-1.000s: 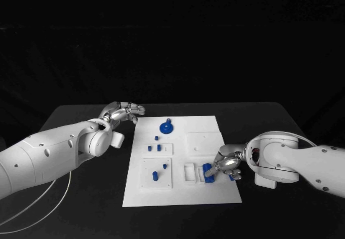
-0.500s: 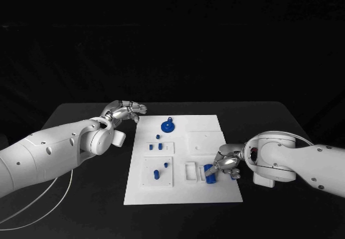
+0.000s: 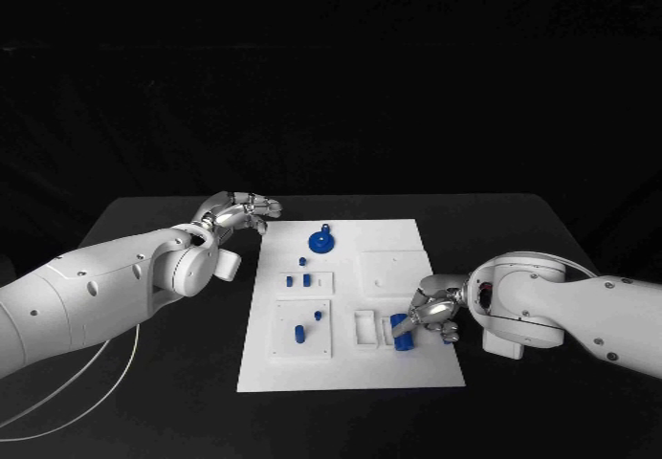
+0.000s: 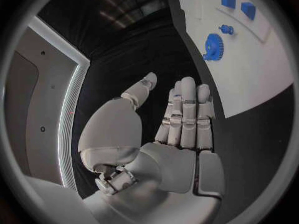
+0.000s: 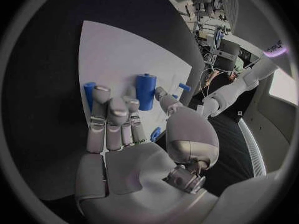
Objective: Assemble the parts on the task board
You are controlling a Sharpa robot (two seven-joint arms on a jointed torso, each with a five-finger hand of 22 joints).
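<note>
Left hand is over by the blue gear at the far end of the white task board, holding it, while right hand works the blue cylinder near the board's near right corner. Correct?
Not quite. The left hand holds nothing: it sits off the white task board over the black table, apart from the blue gear, as the head view shows. The right hand is at the blue cylinder.

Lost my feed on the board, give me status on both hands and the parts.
Left hand open, off the task board's far left corner. Right hand fingers at the blue cylinder, grip unconfirmed. Gear untouched. Nothing in the way.
</note>
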